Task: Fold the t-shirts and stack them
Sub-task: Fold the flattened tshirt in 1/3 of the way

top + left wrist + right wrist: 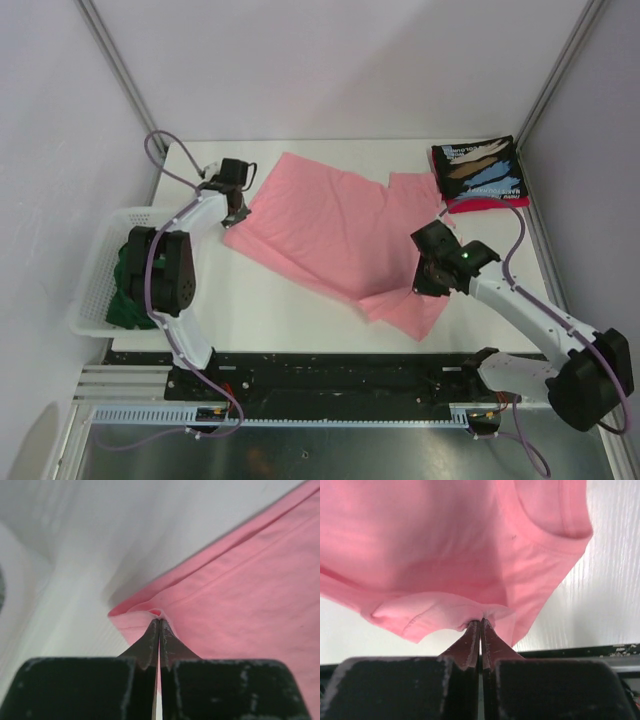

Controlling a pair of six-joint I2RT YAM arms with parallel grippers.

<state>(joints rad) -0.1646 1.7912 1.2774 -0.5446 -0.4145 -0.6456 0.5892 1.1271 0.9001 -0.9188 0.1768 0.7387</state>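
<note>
The light pink t-shirt (335, 230) lies spread across the middle of the table. My left gripper (234, 215) is shut on its left corner; the pinched cloth (156, 613) shows at the fingertips. My right gripper (424, 283) is shut on the shirt's lifted near-right edge (470, 612), which hangs in a fold above the table. A folded black printed t-shirt (480, 168) lies on a folded red one (480, 205) at the back right corner. A dark green t-shirt (130, 290) sits in the basket at the left.
The white slatted basket (95, 275) stands at the table's left edge. The table's black front rail (330, 365) runs below the shirt. Bare white table (270, 310) lies near the front.
</note>
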